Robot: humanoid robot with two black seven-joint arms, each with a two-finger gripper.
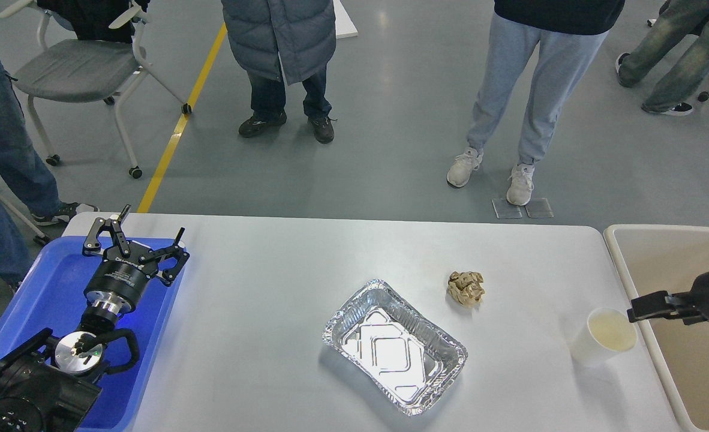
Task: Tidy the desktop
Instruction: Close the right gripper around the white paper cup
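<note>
You're looking down from the head, facing forward over the desktop (258, 288), which fills the lower frame at close range. Floor and standing legs cross the top. It's your only view.

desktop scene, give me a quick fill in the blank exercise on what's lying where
1. On the desktop, the crumpled paper ball lies just beyond the far right corner of the ____ tray.
2. The left gripper hovers over the ____ tray, jaws spread.
3. The paper cup stands near the desktop's ____ edge.
4. The right gripper reaches in above the beige ____.

Missing words: foil; blue; right; bin
</note>
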